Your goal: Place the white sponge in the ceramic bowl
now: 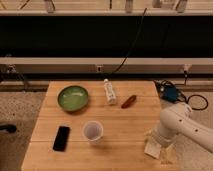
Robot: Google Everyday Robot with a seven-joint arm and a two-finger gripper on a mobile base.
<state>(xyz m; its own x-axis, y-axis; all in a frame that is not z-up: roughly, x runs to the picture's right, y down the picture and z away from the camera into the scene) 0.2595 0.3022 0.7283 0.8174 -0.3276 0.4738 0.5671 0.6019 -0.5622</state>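
Observation:
The white sponge (151,148) lies flat near the table's front right corner, partly covered by my arm. The ceramic bowl (73,97) is green with a darker rim and stands at the back left of the wooden table, with nothing in it. My gripper (161,144) hangs at the end of the white arm, directly over or on the sponge, far to the right of the bowl. The arm's wrist hides most of the gripper.
A white bottle with a label (109,92) lies at the back middle. A reddish-brown oblong object (129,101) lies to its right. A translucent white cup (92,131) stands at the front middle, and a black phone (61,138) lies front left. Cables and a blue box (169,93) sit off the right edge.

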